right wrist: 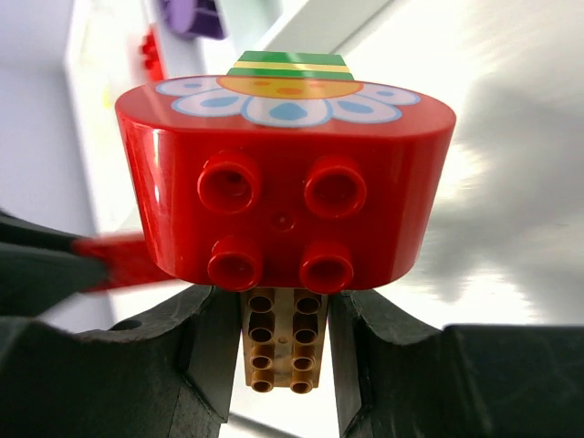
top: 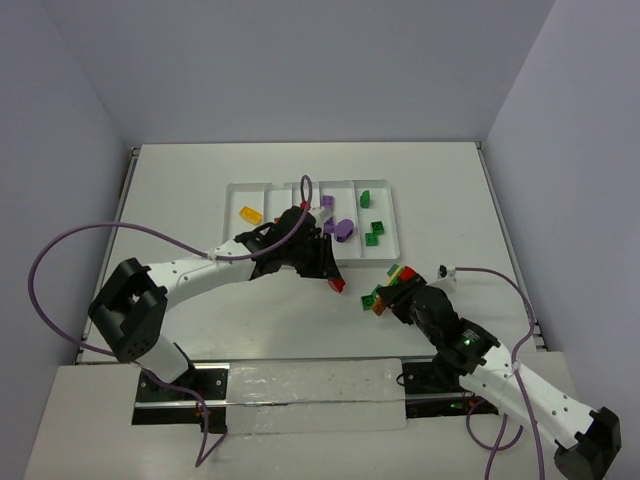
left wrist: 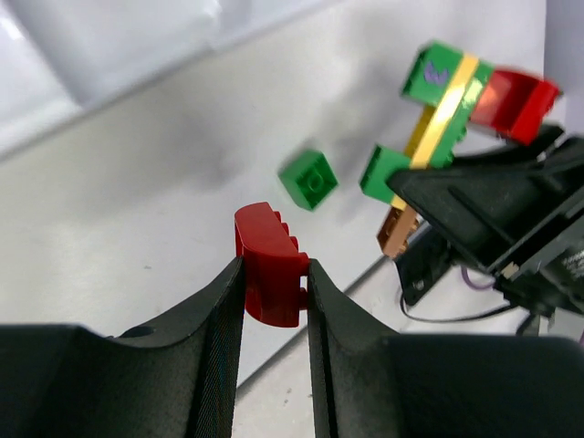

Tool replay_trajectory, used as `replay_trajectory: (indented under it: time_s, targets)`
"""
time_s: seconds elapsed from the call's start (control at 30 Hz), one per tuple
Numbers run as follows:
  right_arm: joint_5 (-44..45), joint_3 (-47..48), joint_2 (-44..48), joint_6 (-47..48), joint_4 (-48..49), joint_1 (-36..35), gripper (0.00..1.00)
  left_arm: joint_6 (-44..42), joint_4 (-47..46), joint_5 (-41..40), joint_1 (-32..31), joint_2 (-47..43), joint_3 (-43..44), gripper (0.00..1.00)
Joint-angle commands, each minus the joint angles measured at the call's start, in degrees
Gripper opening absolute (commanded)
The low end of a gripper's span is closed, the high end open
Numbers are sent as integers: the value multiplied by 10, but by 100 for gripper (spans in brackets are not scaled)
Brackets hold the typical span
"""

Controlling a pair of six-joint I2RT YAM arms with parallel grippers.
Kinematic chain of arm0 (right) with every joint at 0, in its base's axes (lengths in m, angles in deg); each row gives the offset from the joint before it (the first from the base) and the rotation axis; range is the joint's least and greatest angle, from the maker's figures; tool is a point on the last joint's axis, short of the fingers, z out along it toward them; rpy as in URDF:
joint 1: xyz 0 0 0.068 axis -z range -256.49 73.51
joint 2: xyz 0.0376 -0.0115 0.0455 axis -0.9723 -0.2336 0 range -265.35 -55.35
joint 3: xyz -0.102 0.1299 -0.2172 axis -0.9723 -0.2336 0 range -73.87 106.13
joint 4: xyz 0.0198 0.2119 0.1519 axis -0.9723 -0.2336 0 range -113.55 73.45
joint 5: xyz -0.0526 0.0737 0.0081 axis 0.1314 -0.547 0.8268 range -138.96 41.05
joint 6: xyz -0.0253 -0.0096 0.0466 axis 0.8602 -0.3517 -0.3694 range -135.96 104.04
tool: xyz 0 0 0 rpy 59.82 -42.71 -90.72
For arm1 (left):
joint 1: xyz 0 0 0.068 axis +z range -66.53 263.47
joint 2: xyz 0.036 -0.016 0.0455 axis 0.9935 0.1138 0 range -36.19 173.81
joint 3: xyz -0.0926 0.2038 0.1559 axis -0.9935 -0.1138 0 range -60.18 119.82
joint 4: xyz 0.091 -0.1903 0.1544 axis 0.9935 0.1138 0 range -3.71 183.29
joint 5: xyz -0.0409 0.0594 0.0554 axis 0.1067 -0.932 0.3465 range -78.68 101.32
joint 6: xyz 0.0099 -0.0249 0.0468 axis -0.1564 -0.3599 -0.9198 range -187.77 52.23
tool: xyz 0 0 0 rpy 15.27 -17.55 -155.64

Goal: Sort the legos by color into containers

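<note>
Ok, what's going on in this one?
Two arms are sorting legos into a white tray. The left hand is shut on a red brick near the tray's front edge. The right hand grips a stuck-together stack by its orange-brown brick. One loose green brick lies on the table between them. The tray holds an orange brick at the left, purple ones in the middle and green ones at the right.

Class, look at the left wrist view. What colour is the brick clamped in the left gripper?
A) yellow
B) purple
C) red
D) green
C: the left gripper is shut on a red brick, whose curved top sticks out above the jaws.
</note>
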Motion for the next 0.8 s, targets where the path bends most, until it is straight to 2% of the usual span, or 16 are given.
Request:
replay_trajectory:
  time_s: [0.0, 0.33, 0.77]
  targets:
    - [45, 29, 12, 12, -42, 8, 0, -31, 57, -41, 38, -34, 58, 0]
    - [39, 30, 4, 14, -37, 12, 0, -33, 98, -71, 118, -12, 115, 0]
    - [38, 30, 1, 15, -33, 13, 0, -32, 109, -101, 143, 81, 201, 0]
